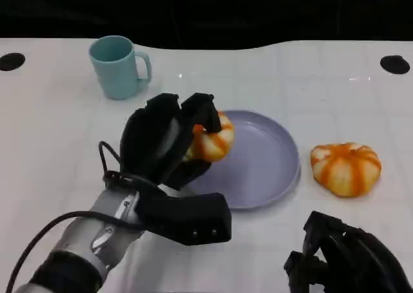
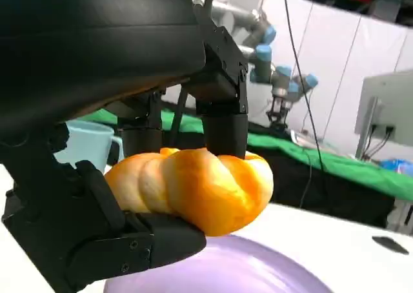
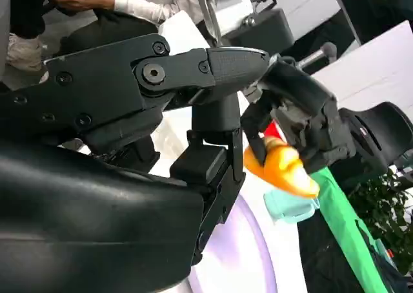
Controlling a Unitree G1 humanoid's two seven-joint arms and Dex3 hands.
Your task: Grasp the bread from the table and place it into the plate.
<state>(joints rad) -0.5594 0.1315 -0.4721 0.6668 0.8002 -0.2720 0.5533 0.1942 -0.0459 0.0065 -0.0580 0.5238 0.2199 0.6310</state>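
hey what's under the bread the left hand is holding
The purple plate lies under the held bread, near its left rim; the left hand grips it from above and below. The bread is held clear of the plate.

You see orange-and-cream striped bread [image 1: 213, 141], a lavender plate [image 1: 264, 161], a teal mug [image 1: 118, 67], and the black left hand [image 1: 164, 144].

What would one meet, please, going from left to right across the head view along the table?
Teal mug → left hand holding a bread → purple plate → second bread on the table.
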